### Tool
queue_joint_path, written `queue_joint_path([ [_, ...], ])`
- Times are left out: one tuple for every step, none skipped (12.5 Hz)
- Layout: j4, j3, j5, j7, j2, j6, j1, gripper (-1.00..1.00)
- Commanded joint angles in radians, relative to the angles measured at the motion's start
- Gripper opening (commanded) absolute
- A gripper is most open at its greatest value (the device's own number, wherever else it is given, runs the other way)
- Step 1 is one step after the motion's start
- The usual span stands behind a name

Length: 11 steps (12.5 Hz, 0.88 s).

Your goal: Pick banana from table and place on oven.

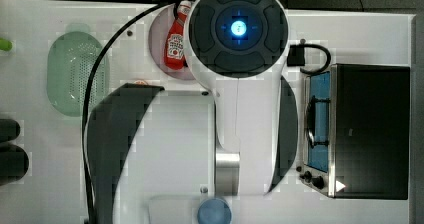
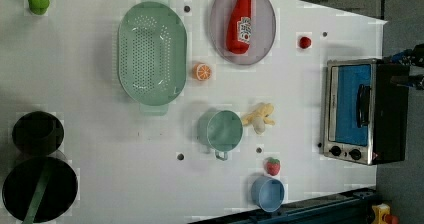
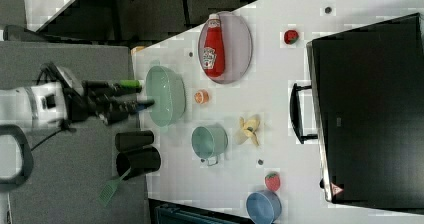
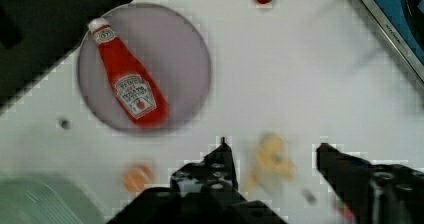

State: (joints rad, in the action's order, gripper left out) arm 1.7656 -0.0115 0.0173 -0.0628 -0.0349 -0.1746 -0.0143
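Note:
The banana (image 2: 259,116) lies on the white table (image 2: 300,79), pale yellow with its peel strips splayed, between a teal mug (image 2: 222,130) and the oven (image 2: 360,111). The oven has a black top (image 3: 370,109) and a blue glass door with a handle. My gripper (image 3: 140,94) hangs well above the table, open, holding nothing. In the wrist view the two dark fingers (image 4: 222,161) frame the blurred banana (image 4: 272,159) far below them. The arm's white body (image 1: 240,84) covers the middle of the table in the top view.
A ketchup bottle (image 2: 240,19) lies on a lilac plate beyond the banana. An orange slice (image 2: 202,71) and a green colander (image 2: 151,54) sit nearby. A strawberry (image 2: 272,166) and a blue cup (image 2: 267,193) stand near the table edge. Black containers (image 2: 39,184) are at the left view's lower left.

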Motion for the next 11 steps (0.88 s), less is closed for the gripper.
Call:
queue_joint_path([
  [0.300, -0.042, 0.010, 0.074, -0.517, 0.232, 0.044, 0.58],
  [0.300, -0.042, 0.010, 0.074, -0.517, 0.232, 0.044, 0.79],
  [0.301, -0.042, 0.010, 0.074, -0.517, 0.232, 0.044, 1.00],
  [0.303, -0.041, 0.010, 0.074, -0.515, 0.232, 0.043, 1.00],
  [0.308, -0.038, 0.010, 0.074, -0.511, 0.230, 0.043, 1.00],
  [0.318, -0.032, 0.010, 0.074, -0.501, 0.227, 0.042, 1.00],
  [0.332, -0.026, 0.009, 0.074, -0.488, 0.215, 0.041, 1.00],
  [0.350, -0.018, 0.009, 0.074, -0.469, 0.193, 0.039, 1.00],
  [0.372, -0.009, 0.009, 0.074, -0.447, 0.158, 0.039, 1.00],
  [0.395, 0.000, 0.009, 0.074, -0.421, 0.109, 0.038, 1.00],
  [0.420, 0.008, 0.009, 0.074, -0.392, 0.051, 0.038, 1.00],
])
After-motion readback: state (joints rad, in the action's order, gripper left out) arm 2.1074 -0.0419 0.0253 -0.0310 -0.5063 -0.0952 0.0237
